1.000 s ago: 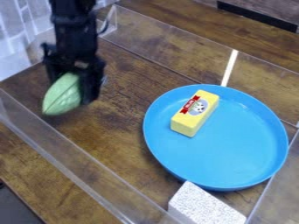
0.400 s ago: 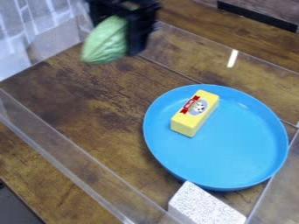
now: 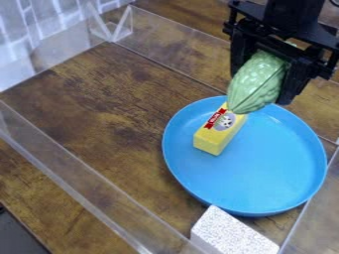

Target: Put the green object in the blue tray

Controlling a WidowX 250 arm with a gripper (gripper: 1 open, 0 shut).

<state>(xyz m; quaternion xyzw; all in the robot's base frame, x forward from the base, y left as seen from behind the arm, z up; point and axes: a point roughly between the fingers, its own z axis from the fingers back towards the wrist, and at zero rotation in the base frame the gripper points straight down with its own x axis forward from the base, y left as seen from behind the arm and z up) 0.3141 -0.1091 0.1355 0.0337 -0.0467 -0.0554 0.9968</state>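
Observation:
The green object (image 3: 259,81), a pale green bumpy oval toy vegetable, hangs tilted in the air between the black fingers of my gripper (image 3: 269,71). The gripper is shut on it, above the far edge of the blue tray (image 3: 272,184). The tray is a large round blue plate on the wooden table at the right. A yellow block (image 3: 221,130) with a red-white label lies inside the tray just below the green object.
A grey-white speckled sponge block (image 3: 235,234) sits at the tray's near edge. Clear acrylic walls (image 3: 79,193) border the wooden table (image 3: 93,109) on the left and front. A clear plastic piece (image 3: 117,22) stands at the far left.
The gripper has carried the green object up from the left side of the table and rightwards, to a spot over the far part of the blue tray.

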